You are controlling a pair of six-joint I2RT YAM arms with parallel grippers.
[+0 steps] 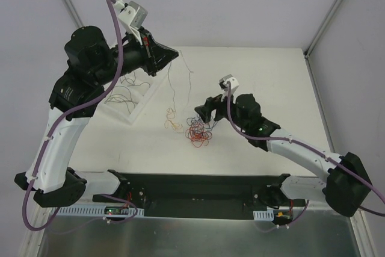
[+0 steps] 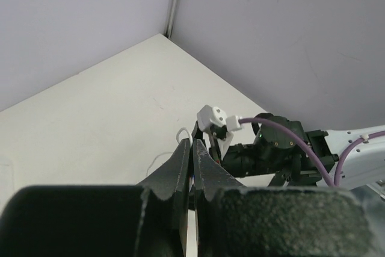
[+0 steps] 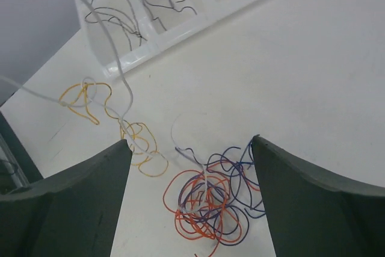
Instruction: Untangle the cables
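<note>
Holding a pale cable high off the desk, left end effector is pinched on it; right end effector is spread above the tangle. Risk: snagged loops could cinch tighter or drag the whole tangle along.

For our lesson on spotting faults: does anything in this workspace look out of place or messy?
Yes. Red and blue cables lie knotted in one heap outside the tray, where a few dark ones are already sorted. A pale cable rises from near the heap up to the shut left end effector, hanging in mid-air.
</note>
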